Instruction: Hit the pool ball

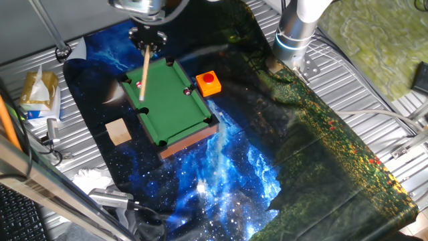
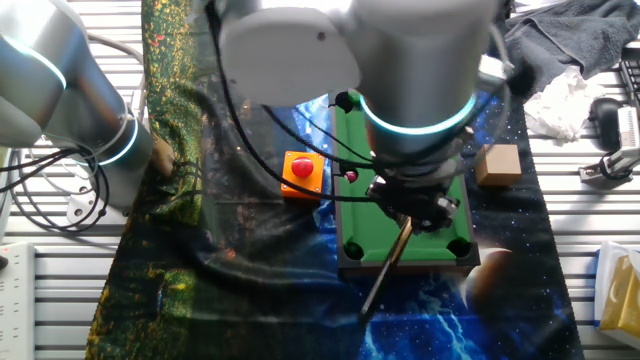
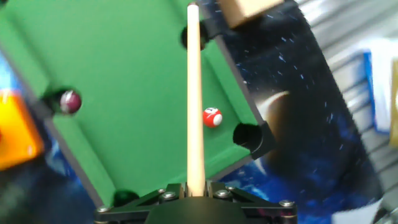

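Observation:
The pool ball (image 3: 212,117), bright red with a white spot, lies on the green mini pool table (image 3: 124,74) close to a corner pocket (image 3: 247,135). It also shows in one fixed view (image 1: 138,85). My gripper (image 3: 195,186) is shut on a wooden cue stick (image 3: 194,93) that points across the felt. The stick's shaft passes just left of the ball, and its tip lies past the ball near a far pocket. In one fixed view the gripper (image 1: 147,41) hangs over the table's far end with the stick (image 1: 143,70) slanting down. In the other fixed view the arm hides the red ball.
A darker maroon ball (image 3: 70,101) sits near the opposite rail (image 1: 186,90). A red button on an orange base (image 1: 208,82) stands beside the table. A wooden block (image 1: 118,131) lies on the cloth on the other side. A yellow bag (image 1: 37,90) lies at the edge.

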Controlling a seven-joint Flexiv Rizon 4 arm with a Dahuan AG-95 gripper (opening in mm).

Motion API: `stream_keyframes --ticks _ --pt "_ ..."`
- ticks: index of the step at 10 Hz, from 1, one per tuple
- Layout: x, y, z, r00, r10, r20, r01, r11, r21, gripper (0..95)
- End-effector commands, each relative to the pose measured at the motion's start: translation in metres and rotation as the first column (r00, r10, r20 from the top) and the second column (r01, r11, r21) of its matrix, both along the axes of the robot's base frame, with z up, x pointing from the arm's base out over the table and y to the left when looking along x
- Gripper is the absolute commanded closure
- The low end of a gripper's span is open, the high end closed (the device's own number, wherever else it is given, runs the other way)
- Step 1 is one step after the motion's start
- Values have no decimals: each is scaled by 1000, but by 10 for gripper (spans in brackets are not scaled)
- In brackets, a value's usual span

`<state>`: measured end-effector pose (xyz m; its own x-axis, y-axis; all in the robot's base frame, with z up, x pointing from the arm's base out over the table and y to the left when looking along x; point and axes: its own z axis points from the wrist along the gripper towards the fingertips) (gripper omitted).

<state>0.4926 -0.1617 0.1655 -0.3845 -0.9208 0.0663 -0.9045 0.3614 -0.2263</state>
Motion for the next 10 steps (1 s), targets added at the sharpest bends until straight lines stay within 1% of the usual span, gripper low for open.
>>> stream_keyframes --ticks 1,2,5,6,7,8,9,10 --pt "2 -6 3 956 291 30 -286 950 -125 950" --pt "2 -6 3 954 298 35 -292 947 -132 950" --pt "2 -6 3 955 295 39 -288 949 -127 950" --pt "2 -6 3 964 261 43 -255 960 -117 950" --pt "2 -6 3 972 231 41 -225 969 -106 950" --pt "4 -6 3 976 218 10 -216 972 -87 950" --pt "7 -7 4 977 210 -30 -212 975 -68 950" --pt "8 -7 4 976 214 -41 -216 974 -66 950"
